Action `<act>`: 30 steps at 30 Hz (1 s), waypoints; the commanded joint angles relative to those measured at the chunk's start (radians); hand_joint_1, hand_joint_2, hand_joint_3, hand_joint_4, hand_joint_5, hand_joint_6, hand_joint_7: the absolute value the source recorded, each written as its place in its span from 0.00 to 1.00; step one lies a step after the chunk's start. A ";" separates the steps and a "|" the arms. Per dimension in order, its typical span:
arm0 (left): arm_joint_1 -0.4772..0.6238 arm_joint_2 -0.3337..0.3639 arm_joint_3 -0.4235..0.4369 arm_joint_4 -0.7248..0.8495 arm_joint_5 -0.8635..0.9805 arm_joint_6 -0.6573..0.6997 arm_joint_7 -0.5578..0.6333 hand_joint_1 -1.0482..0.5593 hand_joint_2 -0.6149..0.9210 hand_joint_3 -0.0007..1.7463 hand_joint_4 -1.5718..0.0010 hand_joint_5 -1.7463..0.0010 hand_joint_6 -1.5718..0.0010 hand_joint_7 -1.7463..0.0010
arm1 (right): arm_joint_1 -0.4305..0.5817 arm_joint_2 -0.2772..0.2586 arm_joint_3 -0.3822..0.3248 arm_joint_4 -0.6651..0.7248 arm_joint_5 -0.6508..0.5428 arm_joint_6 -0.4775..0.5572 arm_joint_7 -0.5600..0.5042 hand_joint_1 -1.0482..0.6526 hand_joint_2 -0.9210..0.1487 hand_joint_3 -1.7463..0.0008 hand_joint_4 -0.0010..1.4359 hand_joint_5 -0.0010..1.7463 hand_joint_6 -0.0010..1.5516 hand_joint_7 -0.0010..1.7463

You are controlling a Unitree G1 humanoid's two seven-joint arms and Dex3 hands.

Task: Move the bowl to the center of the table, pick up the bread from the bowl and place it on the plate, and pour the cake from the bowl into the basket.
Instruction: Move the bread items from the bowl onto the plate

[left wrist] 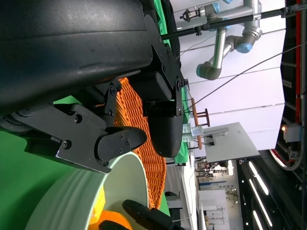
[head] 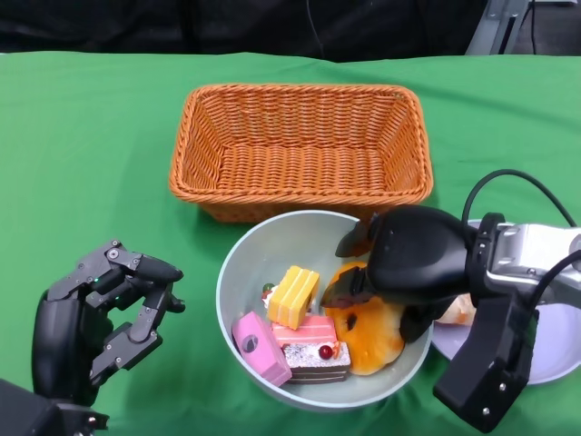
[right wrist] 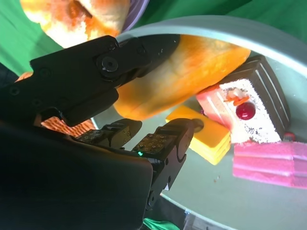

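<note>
The pale green bowl [head: 272,232] sits in front of the wicker basket [head: 300,145]. It holds an orange bread [head: 372,331], a yellow cake [head: 292,296], a pink cake [head: 260,347] and a cherry-topped cake [head: 313,350]. My right hand [head: 413,259] reaches into the bowl's right side. In the right wrist view its thumb and fingers [right wrist: 163,143] are open around the end of the bread [right wrist: 201,67], which still lies in the bowl. My left hand [head: 109,309] hovers left of the bowl, fingers nearly closed, holding nothing. A lilac plate [head: 554,345] lies at the right, partly hidden by my right forearm.
Another piece of bread [head: 454,313] lies on the plate's left part, beside my right hand. The basket has nothing in it. Green cloth covers the table, with bare cloth to the left of the basket and bowl.
</note>
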 commanded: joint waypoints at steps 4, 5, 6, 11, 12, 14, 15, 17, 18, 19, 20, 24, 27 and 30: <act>0.003 0.003 -0.002 0.007 -0.003 -0.017 0.006 0.62 0.94 0.37 0.53 0.15 0.48 0.36 | -0.020 0.021 0.034 0.059 -0.020 -0.003 -0.080 0.25 0.06 0.99 0.44 0.01 0.41 0.01; 0.001 0.005 -0.002 0.013 -0.006 -0.019 0.002 0.62 0.94 0.37 0.53 0.15 0.48 0.36 | -0.023 0.023 0.037 0.066 -0.023 -0.005 -0.100 0.27 0.04 0.99 0.45 0.02 0.42 0.01; -0.001 0.006 -0.001 0.019 -0.008 -0.022 -0.002 0.61 0.94 0.36 0.53 0.15 0.48 0.36 | -0.023 0.026 0.040 0.073 -0.029 -0.005 -0.126 0.29 0.03 0.99 0.46 0.02 0.42 0.01; -0.005 0.010 -0.001 0.028 0.005 -0.034 0.005 0.61 0.96 0.32 0.53 0.15 0.48 0.36 | -0.031 0.044 0.064 0.122 -0.051 -0.018 -0.261 0.36 0.03 1.00 0.57 0.04 0.56 0.04; -0.006 0.009 -0.001 0.032 0.000 -0.036 0.001 0.61 0.96 0.32 0.53 0.15 0.49 0.35 | -0.034 0.050 0.068 0.137 -0.050 -0.027 -0.294 0.37 0.03 1.00 0.59 0.04 0.57 0.04; -0.010 0.010 -0.001 0.039 -0.008 -0.038 -0.005 0.61 0.96 0.32 0.53 0.16 0.49 0.36 | -0.042 0.061 0.072 0.168 -0.046 -0.050 -0.360 0.39 0.02 0.99 0.68 0.07 0.63 0.06; -0.010 0.011 -0.001 0.043 -0.006 -0.041 -0.004 0.61 0.96 0.32 0.53 0.16 0.49 0.36 | -0.046 0.068 0.072 0.185 -0.042 -0.063 -0.392 0.39 0.02 1.00 0.73 0.10 0.65 0.06; -0.011 0.011 -0.002 0.045 -0.010 -0.041 -0.007 0.61 0.97 0.31 0.53 0.16 0.49 0.36 | -0.056 0.079 0.076 0.215 -0.041 -0.084 -0.443 0.41 0.04 1.00 0.64 0.42 0.64 0.15; -0.012 0.010 -0.003 0.046 -0.011 -0.042 -0.008 0.61 0.97 0.31 0.53 0.16 0.49 0.36 | -0.062 0.083 0.081 0.230 -0.045 -0.092 -0.472 0.40 0.06 1.00 0.61 0.55 0.64 0.20; -0.012 0.010 -0.003 0.046 -0.011 -0.042 -0.008 0.61 0.97 0.31 0.53 0.16 0.48 0.37 | -0.068 0.087 0.086 0.242 -0.050 -0.097 -0.494 0.40 0.07 1.00 0.59 0.62 0.64 0.23; -0.011 0.009 -0.004 0.044 -0.008 -0.040 -0.004 0.61 0.97 0.31 0.53 0.16 0.48 0.37 | -0.072 0.092 0.091 0.256 -0.051 -0.104 -0.523 0.40 0.07 1.00 0.57 0.68 0.62 0.27; -0.011 0.007 -0.004 0.044 -0.007 -0.037 -0.001 0.62 0.97 0.30 0.53 0.16 0.48 0.37 | -0.086 0.110 0.102 0.309 -0.039 -0.133 -0.586 0.42 0.08 1.00 0.53 0.82 0.56 0.41; -0.012 0.008 -0.006 0.046 -0.003 -0.037 0.003 0.61 0.98 0.30 0.52 0.17 0.48 0.38 | -0.090 0.122 0.097 0.342 -0.022 -0.164 -0.615 0.44 0.05 1.00 0.50 0.88 0.50 0.52; -0.012 0.009 -0.006 0.048 -0.006 -0.035 0.001 0.61 0.98 0.30 0.53 0.17 0.48 0.38 | -0.095 0.133 0.095 0.363 -0.021 -0.181 -0.668 0.46 0.02 1.00 0.49 0.90 0.47 0.60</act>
